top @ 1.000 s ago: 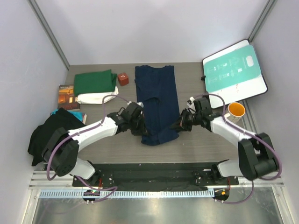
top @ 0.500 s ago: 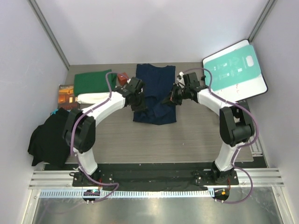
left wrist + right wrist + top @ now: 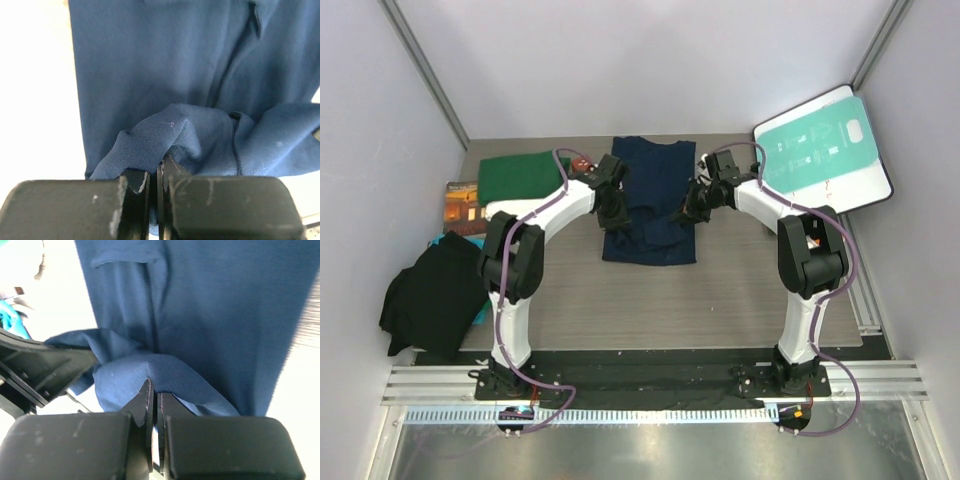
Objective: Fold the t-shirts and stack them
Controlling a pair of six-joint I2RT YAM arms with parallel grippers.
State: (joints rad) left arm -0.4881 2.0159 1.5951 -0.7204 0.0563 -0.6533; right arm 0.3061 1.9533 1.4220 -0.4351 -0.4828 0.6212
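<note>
Grey wood-grain tabletop (image 3: pixel 570 300) fills the floor of your white-walled cell. A flat teal-and-white board (image 3: pixel 820 150) sits at the far right, and a small brown-orange book (image 3: pixel 463 200) and a heap of black cloth (image 3: pixel 430 295) lie at the left.

The navy blue short-sleeved cloth t-shirt (image 3: pixel 655 180) lies at the far centre. Its long axis runs near to far and its collar is at the far end. The near part is doubled over, with the crease toward you.

Your left gripper (image 3: pixel 617 215) is pinched shut on a raised bunch of navy cloth at the shirt's left edge. The left wrist view shows its jaws closed to a sliver with fabric bulging out between them. Your right gripper (image 3: pixel 682 213) does the same at the right edge, with a hump of cloth clamped in narrow jaws.

The two pinches sit level with each other, one on each side of the long axis. Flat cloth stretches away beyond both toward the collar, so neither arm is nearer than the other.

I judge the fold to be midway. Carry both corners straight along the axis, keep them level, and lay them flat before you let go. If one side leads, the fold will probably skew.

The dark green folded shirt (image 3: pixel 520 175) waits at the far left, closest to your left arm, and looks like the place to stack.
</note>
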